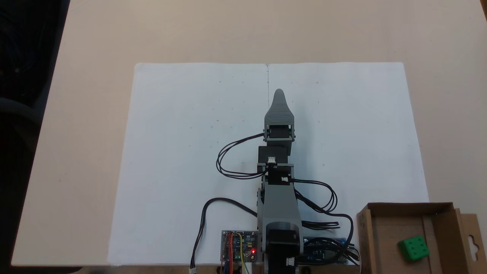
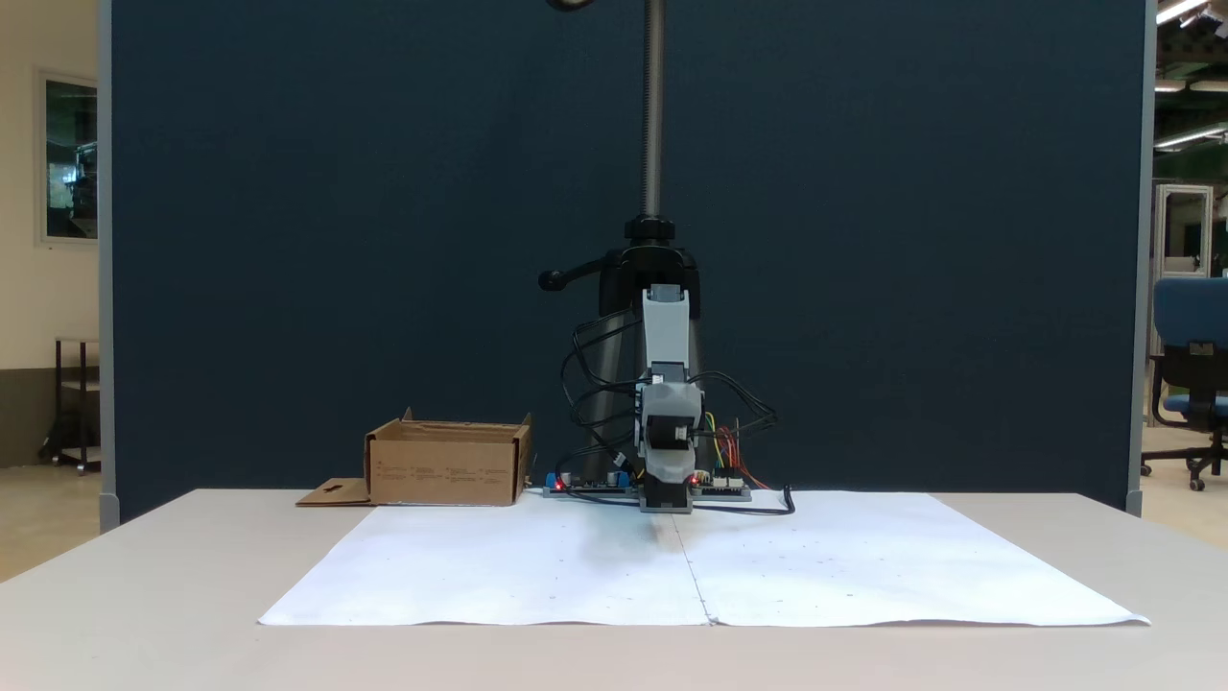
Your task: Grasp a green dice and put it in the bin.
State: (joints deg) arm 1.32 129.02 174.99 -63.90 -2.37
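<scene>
The green dice point(image 1: 414, 248) lies inside the bin point(image 1: 366, 236), a shallow brown cardboard box at the bottom right corner of a fixed view. In another fixed view the bin point(image 2: 446, 470) stands left of the arm's base, and its walls hide the dice. My gripper point(image 1: 279, 95) points straight out over the white paper, low above it and far from the bin, with nothing seen in it. Only one jaw tip shows from above. Head-on, the gripper point(image 2: 667, 499) shows no gap that I can make out.
White paper point(image 1: 190, 152) covers the middle of the beige table point(image 1: 95, 38). Circuit boards point(image 1: 239, 247) and black cables point(image 1: 323, 201) lie by the arm's base. A flap with a hang-hole cutout point(image 1: 472, 241) juts from the bin. Behind the arm rises a camera pole point(image 2: 653, 115).
</scene>
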